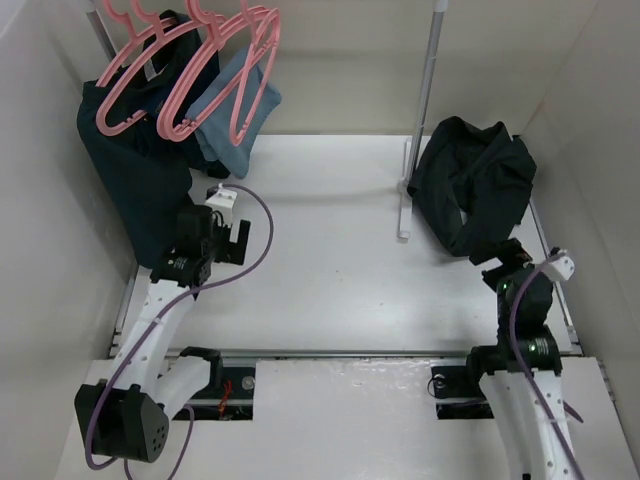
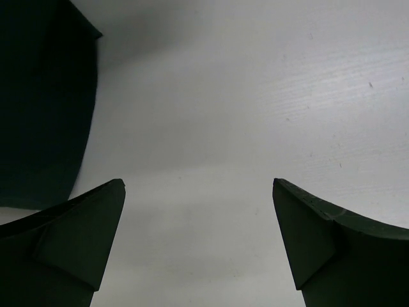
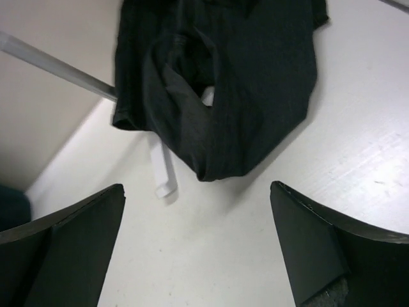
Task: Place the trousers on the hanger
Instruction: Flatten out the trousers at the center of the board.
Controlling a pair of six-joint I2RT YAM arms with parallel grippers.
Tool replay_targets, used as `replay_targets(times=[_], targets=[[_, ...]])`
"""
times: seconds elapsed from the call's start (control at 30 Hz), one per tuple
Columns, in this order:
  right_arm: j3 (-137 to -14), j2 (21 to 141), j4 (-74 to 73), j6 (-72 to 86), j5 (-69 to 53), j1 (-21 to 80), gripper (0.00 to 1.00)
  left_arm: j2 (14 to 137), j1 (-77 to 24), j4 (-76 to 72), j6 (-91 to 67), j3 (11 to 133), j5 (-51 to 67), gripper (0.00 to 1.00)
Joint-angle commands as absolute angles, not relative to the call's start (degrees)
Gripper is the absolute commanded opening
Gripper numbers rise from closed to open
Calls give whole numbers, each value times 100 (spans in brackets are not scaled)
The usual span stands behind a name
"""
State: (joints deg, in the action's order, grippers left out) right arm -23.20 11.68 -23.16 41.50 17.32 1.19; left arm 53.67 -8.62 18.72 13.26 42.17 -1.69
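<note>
Right hand (image 3: 197,188) wide open and empty, trousers (image 3: 255,83) bunched just ahead: you may pinch one fold only and drag the heap.

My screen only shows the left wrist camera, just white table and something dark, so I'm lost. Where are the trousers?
Observer: Crumpled at the far right of the table, the trousers lie just ahead of the right claw.
Operator: Is it holding them?
Observer: No, that claw is open, over bare table.
Operator: And the hangers?
Observer: The pink hangers hang at the far left, with a dark navy garment and a blue cloth.
</note>
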Motion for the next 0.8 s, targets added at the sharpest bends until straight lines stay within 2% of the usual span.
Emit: replay_targets(times=[0.0,0.03,0.1,0.13,0.17,0.27,0.47,0.67,0.7,0.73,0.77], targets=[[-3353,2325,-1942,3868,2170,114,100,5457,-888,1853,606,4947,-869,100],[-3627,3269,-2108,3711,2275,114,100,5580,-888,1941,606,5061,-870,100],[-4216,4328,-2311,3482,2355,114,100,5686,-888,2143,807,5281,-783,100],[-4889,4872,-2512,3289,2208,62,100,5756,-888,2145,809,5282,-782,100],[-5287,5948,-2722,3000,2084,62,100,5757,-888,2197,809,5334,-721,100],[-6616,7421,-3277,2762,1899,9,100,5809,-888,2197,738,5335,-782,100],[-7319,8541,-2848,2689,1651,-272,100,5757,-888,2250,738,5388,-633,100],[-7980,10422,-3383,2540,1575,-325,100,5757,-888,2390,852,5510,-361,100],[-7980,10554,-3384,2540,1443,-377,94,5757,-888,2469,922,5511,-291,100],[-7893,10634,-3297,2540,1293,-448,75,5757,-888,2470,923,5511,-290,100],[-7788,10635,-3191,2592,1153,-448,66,5696,-888,2539,1001,5563,-238,100]])
